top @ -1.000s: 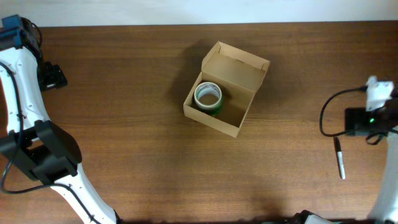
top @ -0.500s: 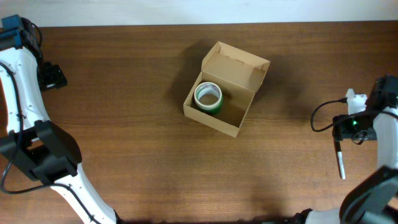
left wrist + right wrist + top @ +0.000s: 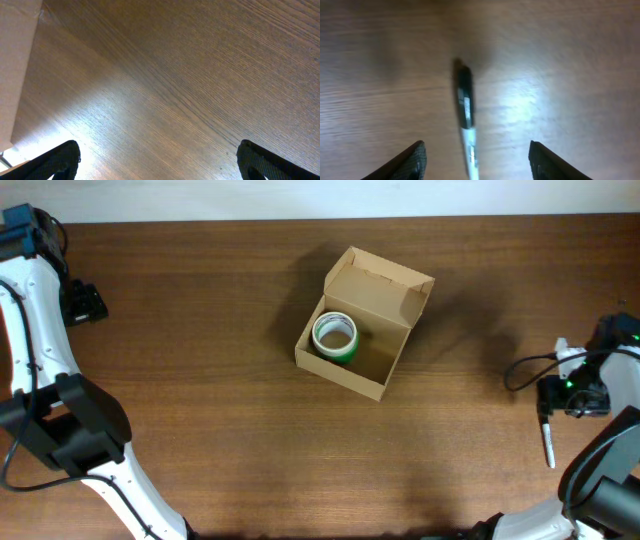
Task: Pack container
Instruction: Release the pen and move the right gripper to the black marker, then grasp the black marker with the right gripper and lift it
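The container is sitting open in the middle of the table, holding a green tape roll. The right claw is hanging spread over a marker. It looks like picking-up time, so next it needs to go down and pinch. The left claw is waiting spread wide, far off.

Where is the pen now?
The pen lies near the right edge of the table in the overhead view, right of the cardboard box, beneath the open jaws of the right arm.
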